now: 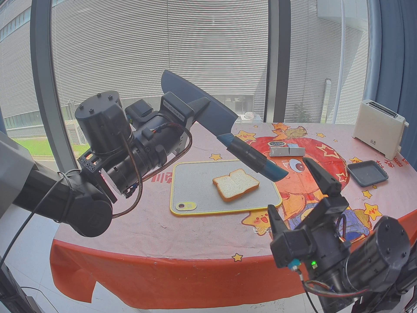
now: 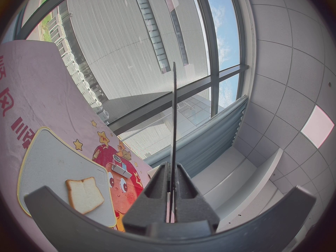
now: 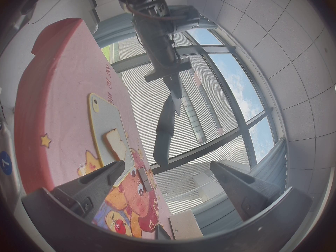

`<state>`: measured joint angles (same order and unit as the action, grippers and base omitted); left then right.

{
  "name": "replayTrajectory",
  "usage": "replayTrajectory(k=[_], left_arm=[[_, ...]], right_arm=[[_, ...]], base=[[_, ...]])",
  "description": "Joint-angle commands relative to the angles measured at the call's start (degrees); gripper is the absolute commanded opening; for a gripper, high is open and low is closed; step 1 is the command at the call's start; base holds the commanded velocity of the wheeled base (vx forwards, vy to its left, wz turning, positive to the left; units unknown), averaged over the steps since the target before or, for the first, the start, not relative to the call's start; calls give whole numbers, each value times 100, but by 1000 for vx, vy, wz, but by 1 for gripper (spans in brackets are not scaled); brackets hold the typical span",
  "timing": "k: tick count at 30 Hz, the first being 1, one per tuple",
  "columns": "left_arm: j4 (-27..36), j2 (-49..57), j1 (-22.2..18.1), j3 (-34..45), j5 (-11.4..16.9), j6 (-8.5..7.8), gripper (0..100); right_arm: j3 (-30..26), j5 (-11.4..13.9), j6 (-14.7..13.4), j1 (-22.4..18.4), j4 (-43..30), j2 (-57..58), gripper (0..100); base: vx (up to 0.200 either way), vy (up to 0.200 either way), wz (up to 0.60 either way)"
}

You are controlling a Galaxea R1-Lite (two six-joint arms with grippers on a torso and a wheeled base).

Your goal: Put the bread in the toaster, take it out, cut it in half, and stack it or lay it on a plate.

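Left gripper point(image 1: 197, 107) is clamping the knife point(image 1: 221, 127) by its blade above the cutting board point(image 1: 195, 188); right gripper point(image 1: 291, 185) is hanging wide open, empty. On that board the bread point(image 1: 235, 184) is lying, probably soft and light, so I'd pinch the crust gently.

Bread point(image 3: 114, 145) on cutting board point(image 3: 105, 119), knife point(image 3: 164, 133) aloft

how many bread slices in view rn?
1. The bread slice lies flat on the cutting board, toward its right end. The toaster hides its slots' insides, so more could sit there.
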<state>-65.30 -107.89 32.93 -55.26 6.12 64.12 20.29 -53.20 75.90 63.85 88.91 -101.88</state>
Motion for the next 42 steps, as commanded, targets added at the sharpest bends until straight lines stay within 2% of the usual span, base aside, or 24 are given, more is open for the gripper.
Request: replayTrajectory(k=[1,7,12,19,26,37,38,42], left_arm=[[9,66,56,-29,-32,30,0],[9,40,65,-2,-32,30,0],[9,40,74,6,-32,30,0],[9,48,74,6,-23,30,0],[18,40,82,15,-23,39,0],[9,40,91,59,-14,39,0],[9,40,91,68,-6,39,0],[9,48,100,94,21,39,0]], right_arm=[[731,99,30,-154,30,-579,100],[1373,170,180,-163,30,-966,100],[1847,706,558,-365,39,-1168,100],[2067,829,883,-514,39,-1168,100],[2340,829,927,-541,39,-1264,100],[2322,829,927,-673,39,-1308,100],[2322,829,927,-673,39,-1308,0],[2340,820,927,-699,39,-1326,0]], base=[[0,0,0],[0,0,0],[0,0,0],[0,0,0],[0,0,0],[0,0,0],[0,0,0],[0,0,0]])
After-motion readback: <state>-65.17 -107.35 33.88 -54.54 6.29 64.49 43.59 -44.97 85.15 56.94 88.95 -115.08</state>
